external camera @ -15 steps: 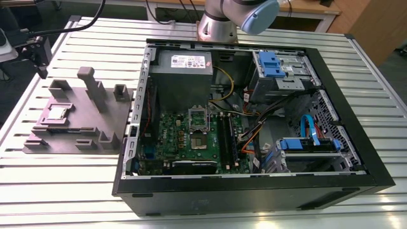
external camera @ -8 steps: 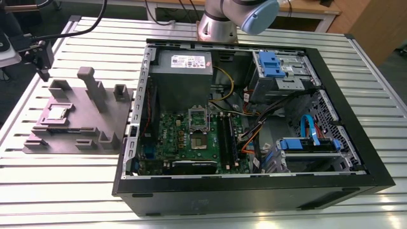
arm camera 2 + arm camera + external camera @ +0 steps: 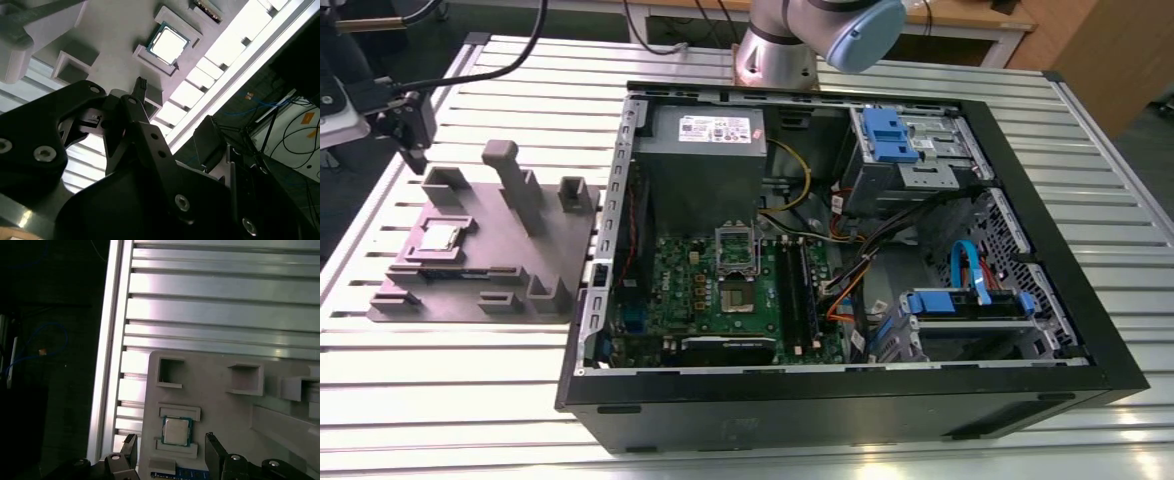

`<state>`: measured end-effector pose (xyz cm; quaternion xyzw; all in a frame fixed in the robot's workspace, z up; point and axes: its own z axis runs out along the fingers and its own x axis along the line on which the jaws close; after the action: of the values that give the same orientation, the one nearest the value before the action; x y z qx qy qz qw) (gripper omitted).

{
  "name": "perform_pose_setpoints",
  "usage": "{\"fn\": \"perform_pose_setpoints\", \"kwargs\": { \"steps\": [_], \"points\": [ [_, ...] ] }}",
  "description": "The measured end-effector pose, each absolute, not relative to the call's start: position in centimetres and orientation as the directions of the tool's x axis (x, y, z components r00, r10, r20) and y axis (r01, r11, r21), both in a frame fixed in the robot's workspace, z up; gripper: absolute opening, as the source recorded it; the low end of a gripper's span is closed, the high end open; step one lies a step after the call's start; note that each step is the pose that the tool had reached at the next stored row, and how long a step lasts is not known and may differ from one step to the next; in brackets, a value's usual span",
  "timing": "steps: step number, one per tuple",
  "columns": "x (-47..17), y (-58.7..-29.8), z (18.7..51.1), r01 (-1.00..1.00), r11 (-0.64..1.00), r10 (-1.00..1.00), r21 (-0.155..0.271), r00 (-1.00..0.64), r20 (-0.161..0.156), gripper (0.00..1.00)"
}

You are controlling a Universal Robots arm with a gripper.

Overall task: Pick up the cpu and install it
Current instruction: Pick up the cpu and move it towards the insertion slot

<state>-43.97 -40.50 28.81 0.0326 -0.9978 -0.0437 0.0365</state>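
Observation:
The cpu [image 3: 442, 237], a small silvery square chip, lies flat in a recess of the grey moulded plate [image 3: 494, 275] at the exterior view's left. Both wrist views show it too, in its pocket: cpu [image 3: 176, 431], cpu [image 3: 167, 44]. My gripper [image 3: 414, 150] hangs above the plate's far corner, higher than the chip and not touching it. In the first wrist view the gripper [image 3: 170, 440] is open, its two black fingers standing either side of the chip with nothing between them. The silver-framed socket [image 3: 736, 248] sits on the green board inside the open computer case [image 3: 854, 410].
Tall grey posts [image 3: 514, 185] rise from the plate beside the chip. The ribbed metal table [image 3: 467, 360] ends close to the plate's left, with dark floor and cables beyond [image 3: 45, 350]. Inside the case are a grey power supply [image 3: 704, 135], loose cables and blue drive brackets [image 3: 947, 300].

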Motion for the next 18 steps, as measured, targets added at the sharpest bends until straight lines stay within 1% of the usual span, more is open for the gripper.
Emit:
{"fn": "perform_pose_setpoints", "kwargs": {
  "steps": [8, 18],
  "points": [
    [-43.83, -40.51, 27.97, -0.062, 0.994, -0.068, 0.088, -0.995, 0.07, 0.65],
    [-43.8, -40.51, 27.85, -0.062, 0.994, -0.068, 0.088, -0.995, 0.07, 0.65]
  ]
}}
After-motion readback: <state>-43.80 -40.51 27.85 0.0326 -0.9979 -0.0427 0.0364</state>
